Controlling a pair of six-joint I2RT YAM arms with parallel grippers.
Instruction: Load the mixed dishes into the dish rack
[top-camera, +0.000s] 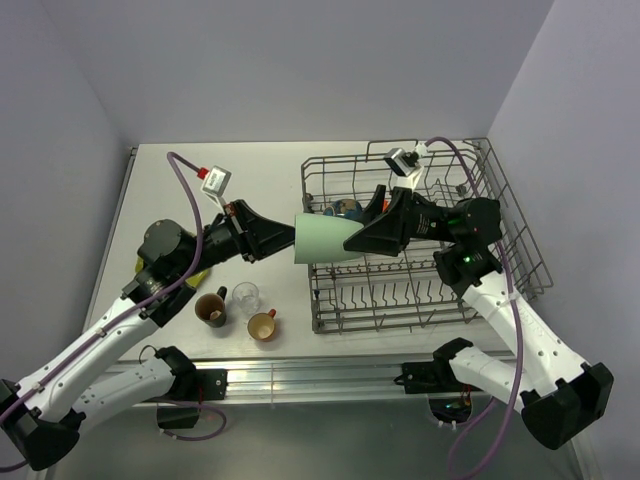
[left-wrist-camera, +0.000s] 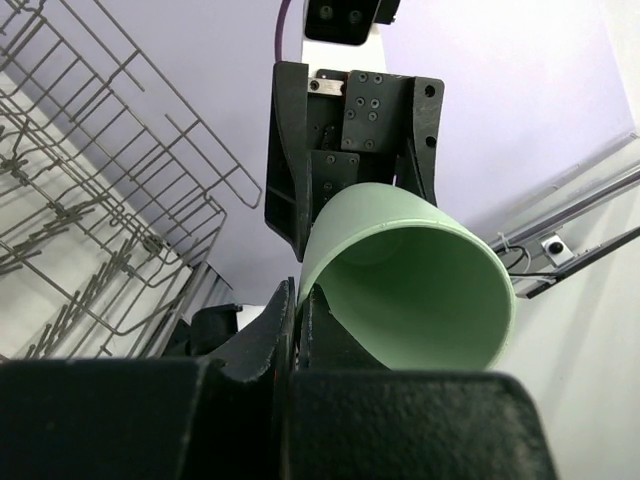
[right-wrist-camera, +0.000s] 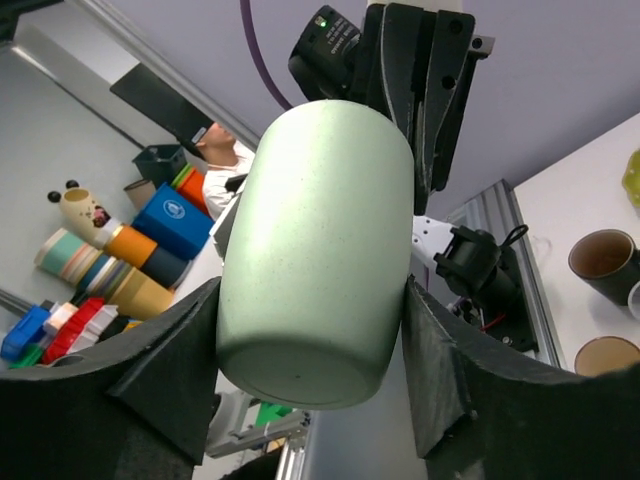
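The pale green cup (top-camera: 325, 242) hangs sideways in the air at the left edge of the dish rack (top-camera: 505, 205). My left gripper (top-camera: 290, 238) is shut on its rim, one finger inside and one outside, as the left wrist view (left-wrist-camera: 298, 312) shows on the cup (left-wrist-camera: 420, 280). My right gripper (top-camera: 357, 238) is closed on the cup's base end, with its fingers pressing both sides of the cup (right-wrist-camera: 320, 250) in the right wrist view (right-wrist-camera: 312, 292). A blue bowl (top-camera: 345, 208) sits in the rack behind the cup.
On the table left of the rack stand the dark brown mug (top-camera: 211, 308), the clear glass (top-camera: 245, 296) and the small orange cup (top-camera: 262, 325). The yellow-green plate (top-camera: 200, 273) lies partly under my left arm. The rack's wires (left-wrist-camera: 100, 200) fill the left of the left wrist view.
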